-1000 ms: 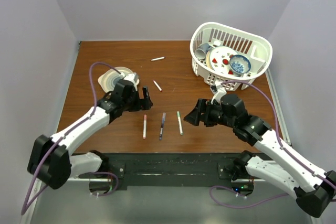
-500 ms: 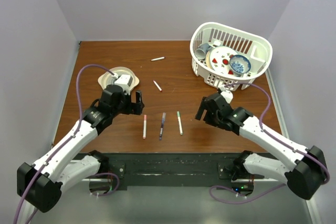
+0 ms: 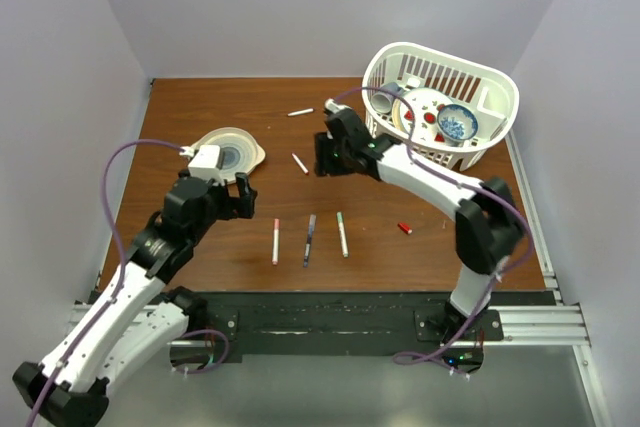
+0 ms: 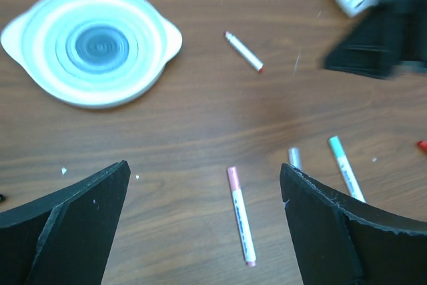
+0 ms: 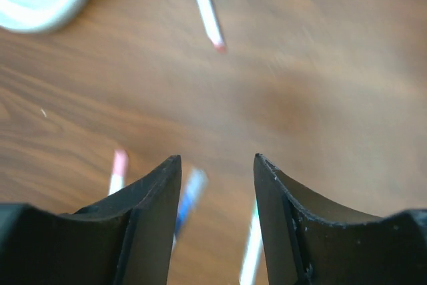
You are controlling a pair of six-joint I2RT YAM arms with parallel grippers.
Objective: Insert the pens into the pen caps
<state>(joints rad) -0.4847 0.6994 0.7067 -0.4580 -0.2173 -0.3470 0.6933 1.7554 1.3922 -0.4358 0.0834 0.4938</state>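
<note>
Three pens lie side by side near the front: a pink-capped pen (image 3: 276,241), a dark blue pen (image 3: 310,239) and a green-capped pen (image 3: 342,234). A white pen with a red tip (image 3: 300,163) lies further back, and another white pen (image 3: 300,112) lies at the far middle. A small red cap (image 3: 404,228) lies right of the green pen. My left gripper (image 3: 245,197) is open and empty, left of the row; the pink pen (image 4: 240,215) shows between its jaws. My right gripper (image 3: 322,155) is open and empty, just right of the red-tipped pen (image 5: 205,6).
A round white lid (image 3: 228,154) lies at the left, behind my left gripper. A white basket (image 3: 495,82) holding plates and a bowl stands at the back right, close behind my right arm.
My right arm has swung from the near right to the far middle beside the red-tipped pen; a red cap now shows where it was. My left arm has risen and shifted slightly left.
</note>
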